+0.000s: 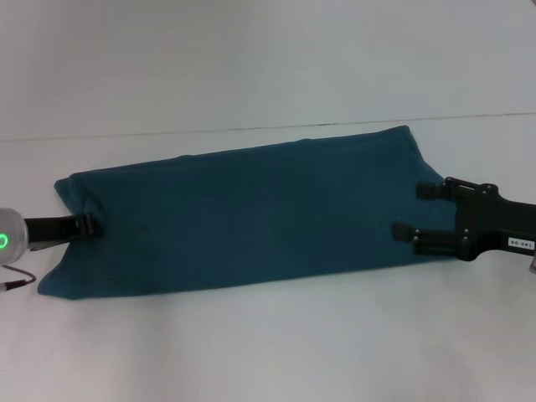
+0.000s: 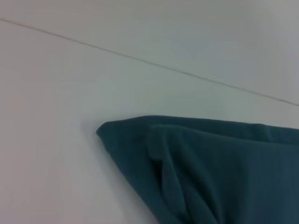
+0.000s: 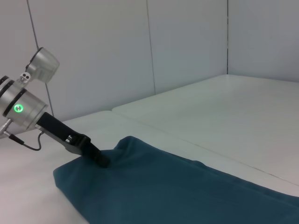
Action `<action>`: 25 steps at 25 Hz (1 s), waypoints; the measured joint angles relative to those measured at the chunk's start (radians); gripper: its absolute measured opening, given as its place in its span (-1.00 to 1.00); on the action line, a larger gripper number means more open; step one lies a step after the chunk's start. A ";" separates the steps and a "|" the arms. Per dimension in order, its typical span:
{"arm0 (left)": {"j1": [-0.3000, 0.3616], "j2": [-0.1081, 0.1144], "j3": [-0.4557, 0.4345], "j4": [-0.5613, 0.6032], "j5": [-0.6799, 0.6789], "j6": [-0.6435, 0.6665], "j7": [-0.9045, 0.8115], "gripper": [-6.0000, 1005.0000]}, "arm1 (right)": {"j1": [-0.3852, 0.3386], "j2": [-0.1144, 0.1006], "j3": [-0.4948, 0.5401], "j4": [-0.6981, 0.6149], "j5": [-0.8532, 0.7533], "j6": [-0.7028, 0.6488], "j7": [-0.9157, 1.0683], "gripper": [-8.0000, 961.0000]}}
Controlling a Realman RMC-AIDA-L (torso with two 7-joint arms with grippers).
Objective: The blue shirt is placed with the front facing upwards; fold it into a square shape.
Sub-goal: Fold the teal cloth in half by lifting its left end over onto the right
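Teal shirt (image 1: 251, 222) under spread right fingers (image 1: 410, 233)

White worktop (image 1: 268, 360), matte and evenly lit, crossed by a thin seam (image 1: 251, 128) toward the far side. Beyond, pale grey wall panels (image 3: 187, 42) split by narrow vertical joints.

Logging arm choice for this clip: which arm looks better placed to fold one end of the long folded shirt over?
Probably left: the left gripper pinches the blue shirt's end, while the right gripper sits open over its end.
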 joint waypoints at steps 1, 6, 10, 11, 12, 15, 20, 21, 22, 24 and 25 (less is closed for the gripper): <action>0.007 -0.002 0.000 0.011 0.000 0.010 0.004 -0.78 | 0.000 0.002 0.000 0.000 0.000 0.002 0.000 0.91; 0.052 -0.019 -0.002 0.095 -0.009 0.050 0.036 -0.80 | 0.010 0.011 -0.010 0.002 -0.002 0.018 -0.006 0.91; 0.079 -0.024 0.000 0.125 -0.010 0.062 0.041 -0.80 | 0.021 0.019 -0.024 0.004 -0.003 0.029 -0.009 0.91; 0.085 -0.024 -0.002 0.129 -0.010 0.064 0.046 -0.80 | 0.023 0.020 -0.028 0.005 -0.003 0.032 -0.009 0.91; 0.090 -0.024 -0.004 0.132 -0.010 0.066 0.051 -0.80 | 0.026 0.021 -0.033 0.010 -0.003 0.039 -0.009 0.91; 0.106 -0.025 -0.010 0.146 -0.010 0.079 0.066 -0.80 | 0.032 0.022 -0.040 0.025 0.000 0.062 -0.010 0.91; 0.143 -0.025 -0.014 0.191 -0.012 0.090 0.086 -0.80 | 0.043 0.022 -0.041 0.054 0.001 0.097 -0.022 0.91; 0.149 -0.026 -0.015 0.198 -0.016 0.090 0.092 -0.80 | 0.044 0.022 -0.041 0.057 0.002 0.101 -0.025 0.91; 0.156 -0.026 -0.018 0.204 -0.022 0.092 0.102 -0.80 | 0.045 0.022 -0.041 0.059 0.003 0.105 -0.028 0.91; 0.163 -0.025 -0.033 0.209 -0.040 0.101 0.138 -0.80 | 0.047 0.022 -0.041 0.064 0.006 0.109 -0.030 0.91; 0.166 -0.023 -0.050 0.209 -0.055 0.112 0.170 -0.80 | 0.048 0.022 -0.040 0.066 0.007 0.109 -0.032 0.91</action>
